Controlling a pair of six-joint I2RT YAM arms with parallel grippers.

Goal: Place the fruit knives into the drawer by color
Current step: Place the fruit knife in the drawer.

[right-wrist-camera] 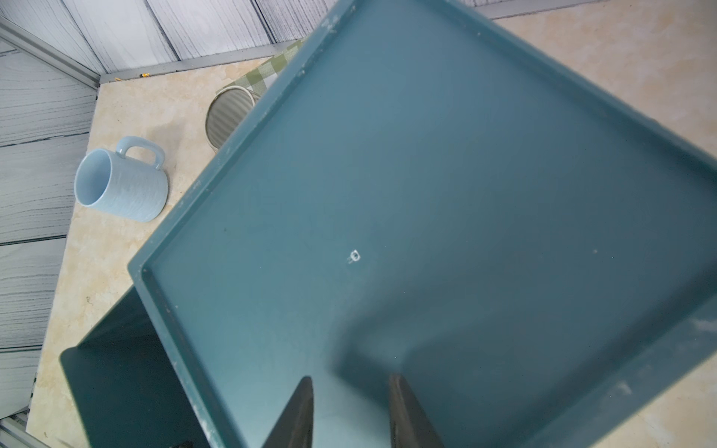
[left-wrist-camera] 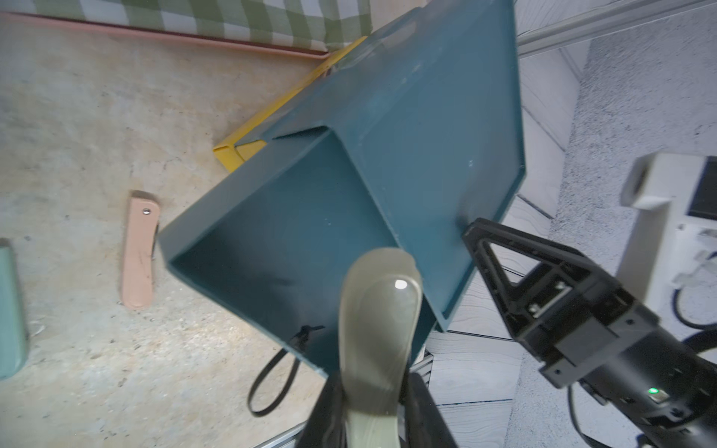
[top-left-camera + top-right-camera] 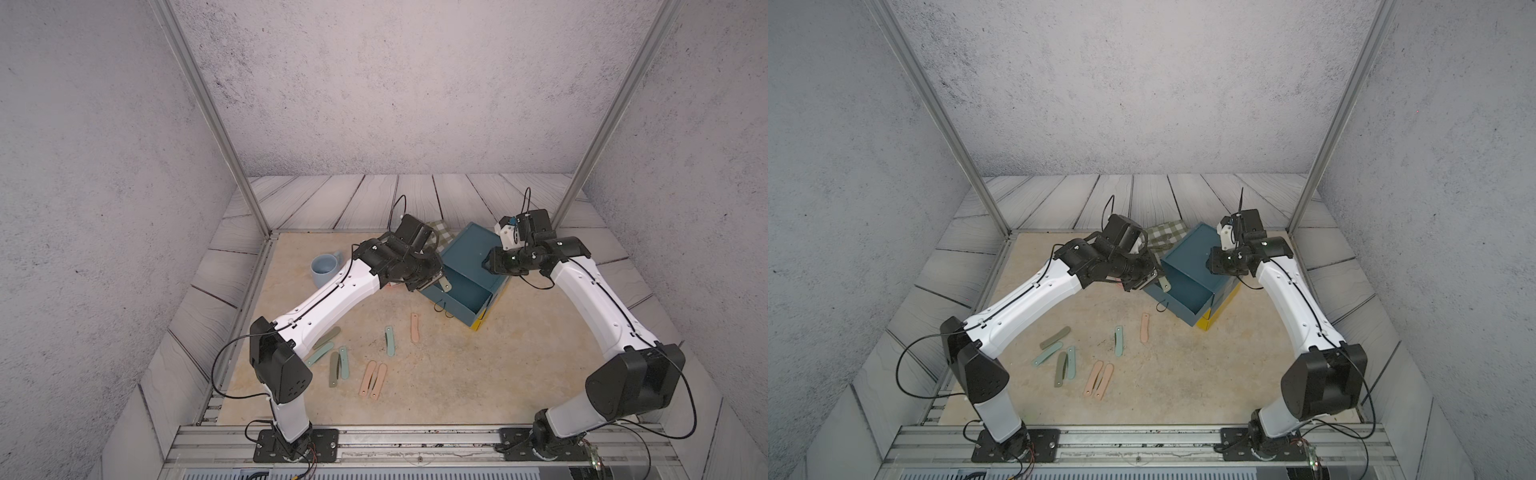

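Olive-grey knife (image 2: 378,322) fills the foreground of the left wrist view. It is clamped between the fingers of the left gripper (image 2: 374,403), with its rounded end over the open upper drawer (image 2: 279,248) of the chest (image 2: 438,128). One peach-pink knife (image 2: 139,252) lies flat on the table (image 2: 77,116) just beside the drawer's front corner. One finger of the right arm's tool is over the flat panel of the chest's teal top.

Right wrist view: the right gripper (image 1: 349,380) has its fingers parted, and the chest's teal top shows in the gap. A blue mug (image 1: 120,180) stands near the chest. A ribbed cup (image 1: 229,116) is partly hidden behind the chest's rim.

Both top views: the held knife is above the drawer's side nearest the left arm. The yellow lower drawers (image 3: 478,325) are closed. A mint-green knife (image 3: 390,340) lies near the drawer front, beside the peach-pink one. Farther from the chest lie two olive-grey knives (image 3: 1054,337), two mint-green knives (image 3: 1047,354) and a peach-pink pair (image 3: 1093,377). A checked cloth (image 3: 1163,237) lies behind the chest.
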